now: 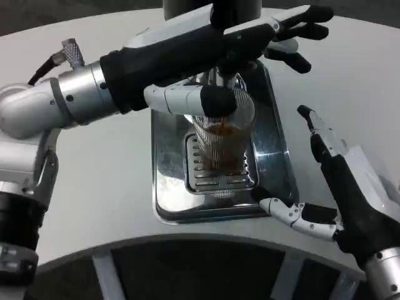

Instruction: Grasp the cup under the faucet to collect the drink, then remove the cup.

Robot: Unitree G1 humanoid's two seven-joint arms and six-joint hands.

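A clear ribbed cup (222, 147) stands on the slotted grate (203, 181) of a steel drip tray (164, 156), partly filled with brown drink. The faucet spout (226, 80) hangs just above its rim. My left hand (244, 37) reaches in from the left and hangs open above the cup. Its thumb (187, 99) reaches over the rim, while the fingers (300, 28) stick out spread past the far right side. My right hand (331, 181) is open at the tray's right edge, palm toward the cup, holding nothing.
The dark dispenser body (212, 7) rises at the back behind the tray. My left forearm (81, 94) crosses the table's left half. The white table's curved front edge (187, 240) runs just below the tray.
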